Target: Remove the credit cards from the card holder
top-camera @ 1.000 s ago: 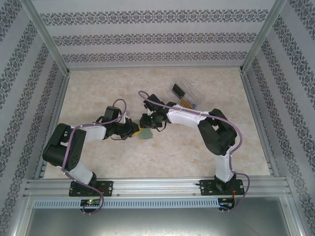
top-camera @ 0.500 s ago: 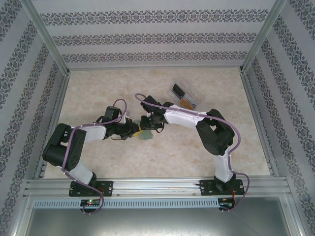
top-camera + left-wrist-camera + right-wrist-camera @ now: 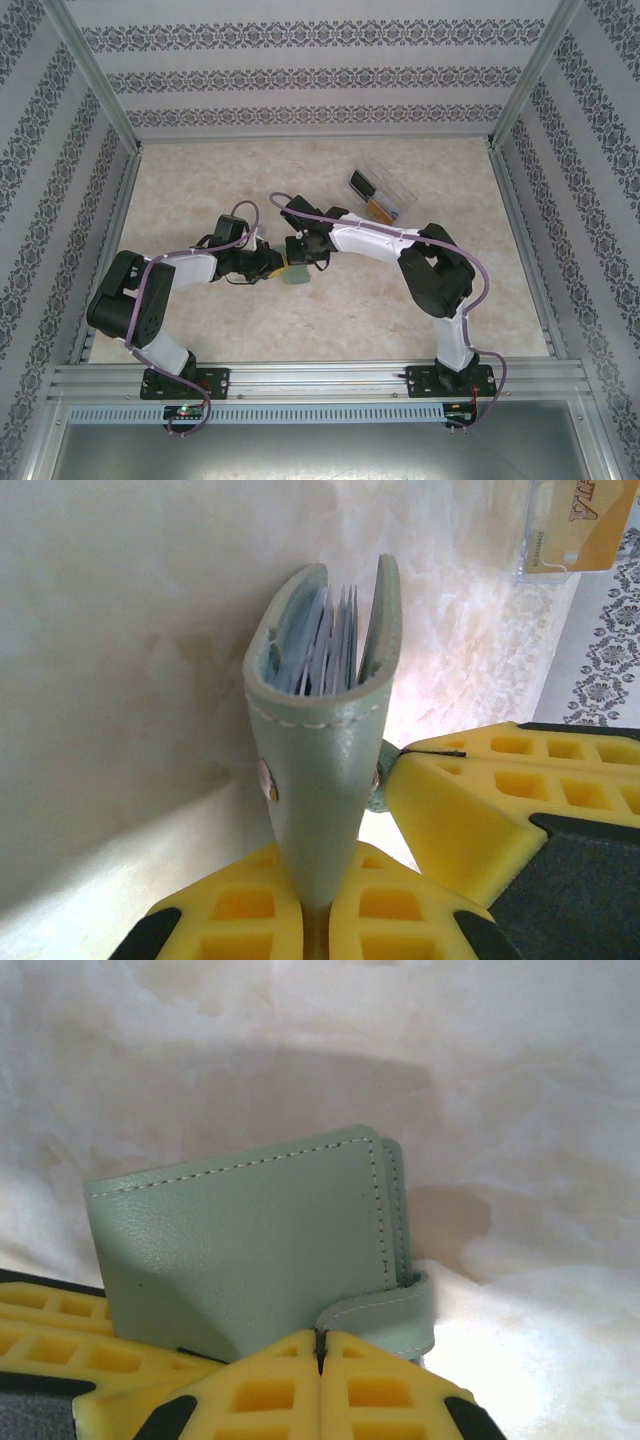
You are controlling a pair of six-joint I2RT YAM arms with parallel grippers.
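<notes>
The grey-green card holder stands on edge above the table, folded, and my left gripper is shut on its lower end. Pale credit cards show edge-on between its two panels. From the right side, my right gripper is shut on the holder's closure strap, which wraps round the edge of the card holder. In the top external view the card holder sits between the left gripper and the right gripper, mid-table.
A clear plastic box holding a golden card lies at the back right of the marble-patterned table. Patterned walls and metal rails enclose the workspace on all sides.
My right gripper has shifted slightly left towards the holder and closed its jaws on the strap. The left gripper has kept its hold without moving.
</notes>
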